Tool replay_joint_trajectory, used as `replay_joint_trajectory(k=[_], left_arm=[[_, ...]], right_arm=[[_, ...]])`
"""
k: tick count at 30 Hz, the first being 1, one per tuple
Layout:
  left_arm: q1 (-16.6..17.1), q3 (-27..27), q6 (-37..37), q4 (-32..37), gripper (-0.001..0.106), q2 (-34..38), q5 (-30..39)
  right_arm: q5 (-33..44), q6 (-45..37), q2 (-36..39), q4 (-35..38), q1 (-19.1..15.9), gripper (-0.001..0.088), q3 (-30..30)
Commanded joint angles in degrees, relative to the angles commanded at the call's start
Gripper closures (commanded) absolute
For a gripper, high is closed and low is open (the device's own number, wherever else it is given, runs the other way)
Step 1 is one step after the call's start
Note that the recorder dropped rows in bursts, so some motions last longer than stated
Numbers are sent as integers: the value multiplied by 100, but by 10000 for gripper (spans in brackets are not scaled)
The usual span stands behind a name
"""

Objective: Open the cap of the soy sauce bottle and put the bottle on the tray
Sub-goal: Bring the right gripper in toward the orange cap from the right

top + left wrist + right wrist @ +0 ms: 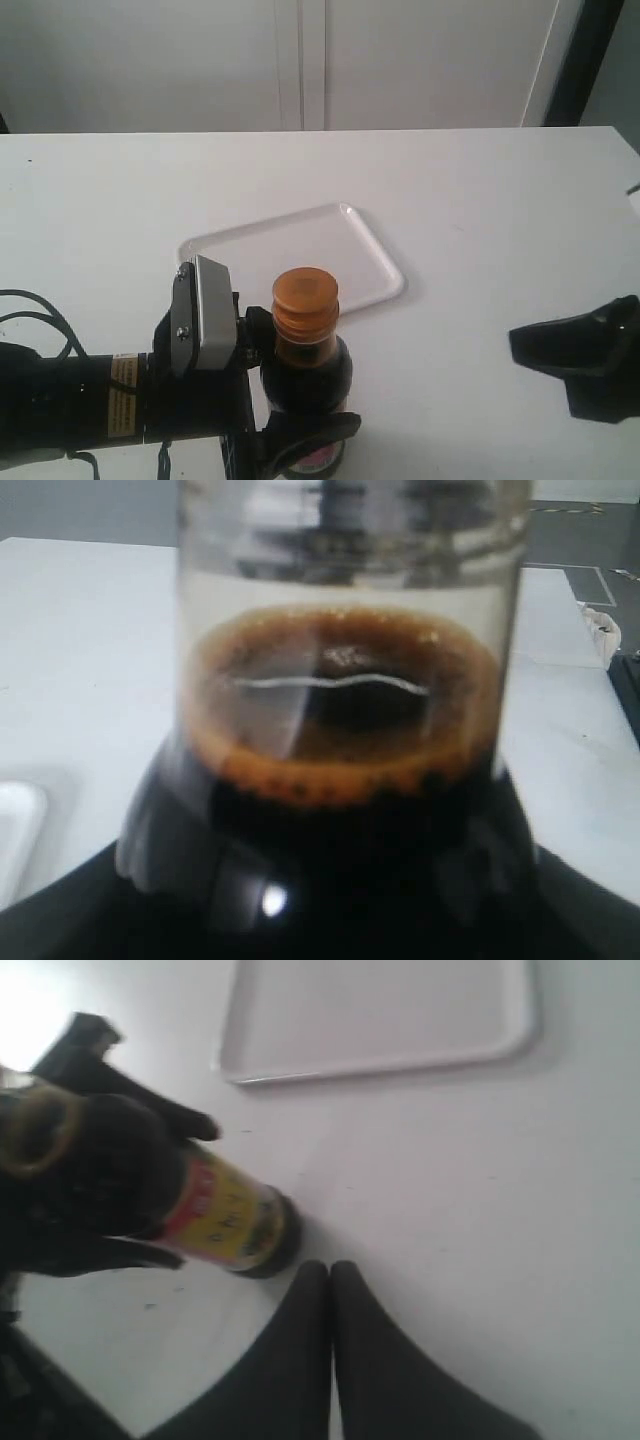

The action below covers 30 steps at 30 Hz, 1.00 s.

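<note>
Soy sauce bottle [305, 375]: near-black liquid, orange-brown cap [305, 293], standing upright, long axis vertical, cap up, on the table [480, 200] at 6 o'clock of the white tray [300, 250], apart from it. Left gripper [290, 400] fingers clamp its body. Right wrist view best shows the red-yellow label [225, 1212]. Right gripper [331, 1290] fingers pressed together, apparently holding nothing.

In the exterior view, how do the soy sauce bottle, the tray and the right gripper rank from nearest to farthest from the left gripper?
1. The soy sauce bottle: the left gripper is closed around its body, near the lower edge of the view.
2. The tray: on the table just beyond the bottle, toward the centre.
3. The right gripper: far off at the right edge, shut and holding nothing.
</note>
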Motion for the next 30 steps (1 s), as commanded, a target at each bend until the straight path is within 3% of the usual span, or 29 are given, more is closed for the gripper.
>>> replay_joint_trajectory(k=[7, 11, 14, 20, 30], left_arm=[[0, 0, 0, 0, 1053, 0, 0], [0, 0, 0, -10, 1053, 0, 0], [0, 0, 0, -10, 1053, 0, 0], [0, 0, 39, -22, 1053, 0, 0], [0, 0, 117, -41, 1053, 0, 0]], right_arm=[[589, -424, 280, 814, 0, 868, 0], [1148, -816, 544, 1658, 0, 868, 64], [1148, -919, 772, 1921, 75, 868, 127], [1109, -918, 1052, 2292, 587, 868, 127], [270, -918, 1533, 2770, 1675, 868, 127]])
